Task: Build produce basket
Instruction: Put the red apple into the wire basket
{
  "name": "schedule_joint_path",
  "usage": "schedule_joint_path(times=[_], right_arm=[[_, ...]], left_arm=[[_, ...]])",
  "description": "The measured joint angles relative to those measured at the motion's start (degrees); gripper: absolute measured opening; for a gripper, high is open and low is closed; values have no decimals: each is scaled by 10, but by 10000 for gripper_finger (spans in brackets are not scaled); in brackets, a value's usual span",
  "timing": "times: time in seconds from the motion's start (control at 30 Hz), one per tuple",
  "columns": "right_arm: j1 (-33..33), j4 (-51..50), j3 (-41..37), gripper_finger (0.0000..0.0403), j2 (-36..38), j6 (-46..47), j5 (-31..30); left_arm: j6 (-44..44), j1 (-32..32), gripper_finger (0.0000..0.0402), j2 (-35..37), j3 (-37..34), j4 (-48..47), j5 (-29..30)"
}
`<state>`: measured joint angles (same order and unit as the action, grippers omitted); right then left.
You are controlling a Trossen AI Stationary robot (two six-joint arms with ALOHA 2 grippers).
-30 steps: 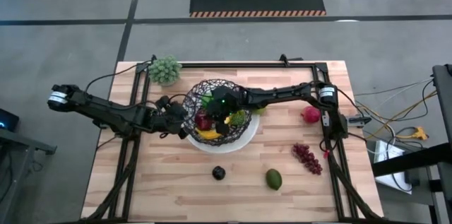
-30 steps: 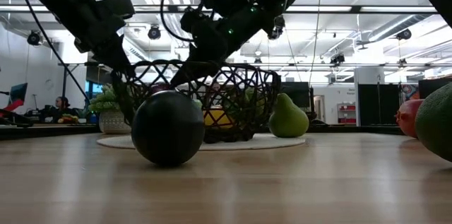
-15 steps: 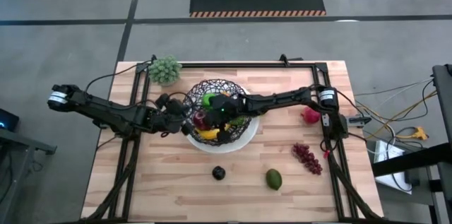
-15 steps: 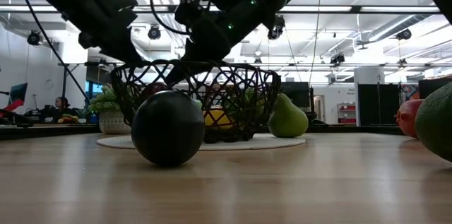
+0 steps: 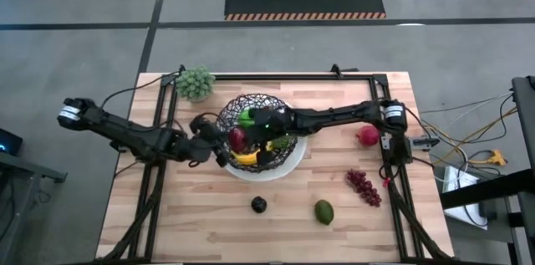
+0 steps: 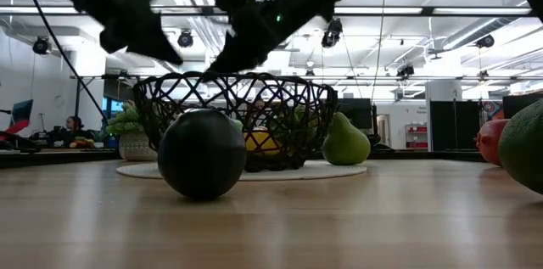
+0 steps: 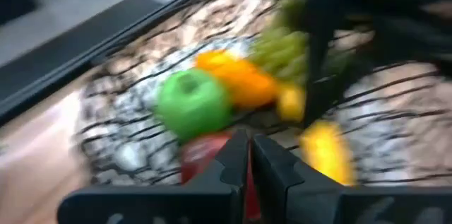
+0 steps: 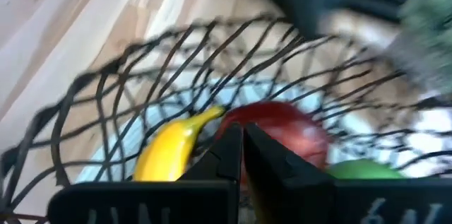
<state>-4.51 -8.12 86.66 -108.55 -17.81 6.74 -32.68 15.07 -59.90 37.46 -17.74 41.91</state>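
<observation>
The black wire basket (image 5: 276, 103) (image 6: 293, 108) stands on a white plate (image 5: 290, 162). In it lie a green apple (image 5: 247, 117), a red apple (image 5: 237, 139) and a banana (image 5: 245, 158). My left gripper (image 5: 221, 141) (image 7: 248, 143) is shut at the basket's left rim and points in over the red apple (image 7: 201, 160). My right gripper (image 5: 254, 133) (image 8: 241, 136) is shut above the middle of the basket, over the red apple (image 8: 296, 132) and the banana (image 8: 169, 150). In the low view both grippers hang just above the rim.
On the table near the front lie a dark plum (image 5: 259, 205) (image 6: 201, 152), an avocado (image 5: 323, 211) and dark red grapes (image 5: 364, 186). A red fruit (image 5: 366, 136) lies at the right and a green pear (image 6: 344, 142) beside the basket. A leafy cluster (image 5: 194, 83) stands at the far left.
Both grippers, still shut, have risen from the basket's rim to just above it. The right one has hardly moved across the table. The basket and the fruit in it have stayed where they were.
</observation>
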Motion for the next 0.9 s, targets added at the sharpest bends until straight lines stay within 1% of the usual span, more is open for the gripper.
schedule_joint_path(times=[0.13,0.27,0.4,0.53,0.7,0.8,0.9], right_arm=[[0,2,-16,9,33,-31,-5],[0,23,-53,9,72,-38,-3],[3,74,-109,9,112,-37,-4],[12,150,-173,9,139,-32,-3],[12,280,-249,9,162,-39,-1],[7,352,-288,9,167,-41,21],[1,393,-308,9,170,-43,35]], left_arm=[[6,45,2,-2,3,95,-9],[71,86,2,-15,1,221,-10],[102,106,2,-48,-2,314,-9],[110,110,2,-101,-1,367,-10],[109,110,2,-158,8,419,-11],[107,110,2,-179,9,457,-18],[106,110,2,-191,7,481,-22]])
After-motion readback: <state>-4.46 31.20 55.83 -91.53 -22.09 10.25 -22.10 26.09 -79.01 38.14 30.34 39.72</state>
